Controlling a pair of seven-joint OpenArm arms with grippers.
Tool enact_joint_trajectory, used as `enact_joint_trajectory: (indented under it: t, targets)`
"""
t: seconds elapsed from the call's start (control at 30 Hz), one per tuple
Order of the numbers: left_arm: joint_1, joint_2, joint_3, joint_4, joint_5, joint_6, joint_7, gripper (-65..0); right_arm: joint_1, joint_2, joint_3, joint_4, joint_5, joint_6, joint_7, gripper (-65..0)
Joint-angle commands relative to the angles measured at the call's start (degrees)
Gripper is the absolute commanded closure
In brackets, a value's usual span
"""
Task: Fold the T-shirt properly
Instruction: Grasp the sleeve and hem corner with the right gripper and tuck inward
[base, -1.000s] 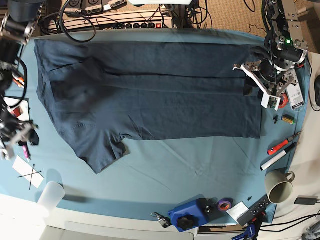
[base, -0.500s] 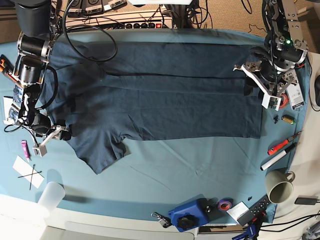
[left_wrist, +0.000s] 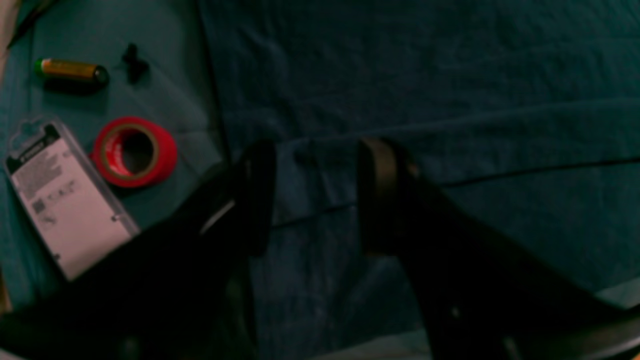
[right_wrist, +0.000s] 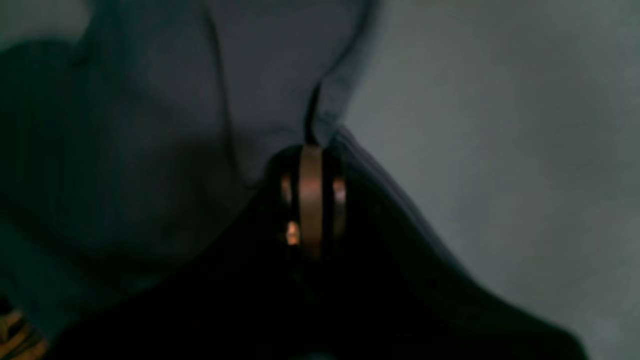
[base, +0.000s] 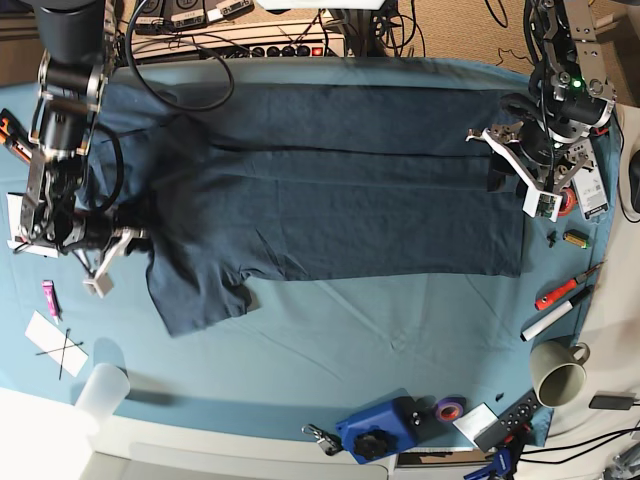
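1. A teal table cloth was spread over the work surface, with a tangle of cables along its far edge; a white mug, a red-handled tool and a blue device were scattered near the edges.
2. The T-shirt was laid across the far half of the cloth, its body stretched flat towards the base view's right; one short sleeve was seen at the near left corner.
3. The right gripper was seen pinched tight on the T-shirt's edge in the right wrist view, the fabric gathered into a fold above its fingertips; in the base view it was placed at the garment's left side.
4. The left gripper was held with its jaws spread apart over the T-shirt's edge, nothing being gripped; the fingers were well above the fabric.
5. Beside that edge, a red tape roll, a white packet and a small battery were seen lying on the cloth.
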Motion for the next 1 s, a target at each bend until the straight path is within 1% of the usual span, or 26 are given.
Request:
enact_joint_trajectory:
  t: [0.0,0.1,0.2,0.3,0.4,0.5,0.53,0.63,0.67,0.7,0.73,0.77,0.87,0.93,0.97]
  targets:
    - [-0.3,-0.6,-0.2,1.0,-0.1,0.0,-1.4,-27.1,-0.4,1.8,0.2,3.5,0.9,0.0,-2.6,0.0]
    - [-0.3,-0.6,-0.2,1.0,-0.2,0.0,-1.5,-27.1,-5.5,3.2,0.2,12.5,4.4,-0.7,-5.9,0.0]
    - [-0.3,-0.6,-0.2,1.0,-0.1,0.0,-1.5,-27.1,-10.9,4.0,1.7,20.6,4.3,-0.7,-5.9,0.0]
    - [-0.3,-0.6,-0.2,1.0,-0.2,0.0,-1.5,-27.1,-15.3,4.0,4.9,26.8,4.3,-0.7,-5.8,0.0]
    - [-0.3,-0.6,-0.2,1.0,-0.2,0.0,-1.5,-27.1,-17.5,4.0,7.6,29.4,4.3,-0.7,-5.8,0.0]
    - [-0.3,-0.6,-0.2,1.0,-0.2,0.0,-1.5,-27.1,-17.4,4.0,8.8,29.5,4.4,-0.7,-7.0,0.0]
    - [-0.3,-0.6,-0.2,1.0,-0.2,0.0,-1.5,-27.1,-17.4,4.0,8.8,29.5,4.4,-0.7,-7.0,-2.8]
    - [-0.2,-0.6,-0.2,1.0,-0.1,0.0,-1.5,-27.1,-17.4,4.4,8.8,29.5,6.3,-0.8,-9.2,-19.0]
    - [0.0,-0.6,-0.2,1.0,-0.1,0.0,-1.5,-27.1,-17.4,4.5,8.8,29.5,7.8,-1.4,-9.2,-22.6]
    - [0.1,-0.6,-0.2,0.9,-0.1,0.0,-1.4,-27.1,-17.4,4.8,8.8,29.5,9.7,-2.4,-9.2,-23.9]
    - [0.3,-0.6,-0.2,0.9,-0.1,0.0,-1.5,-27.1,-17.1,5.0,8.8,29.6,11.2,-2.4,-9.2,-23.9]
    - [0.3,-0.6,-0.2,0.9,-0.1,0.0,-1.4,-27.1,-16.9,5.2,9.0,29.9,11.1,-2.3,-9.2,-23.9]
    - [0.4,-0.6,-0.2,0.9,-0.2,0.0,-1.5,-27.1,-16.0,5.2,11.7,31.2,8.7,-1.7,-9.2,-23.8]
    - [0.2,-0.6,-0.2,0.9,-0.1,0.0,-1.5,-27.1,-14.9,5.2,14.1,31.2,6.1,-1.8,-5.1,-23.8]
    - [0.1,-0.6,-0.2,0.9,-0.1,0.0,-1.5,-27.1,-14.1,5.2,15.1,31.2,4.8,-1.9,-4.0,-23.8]
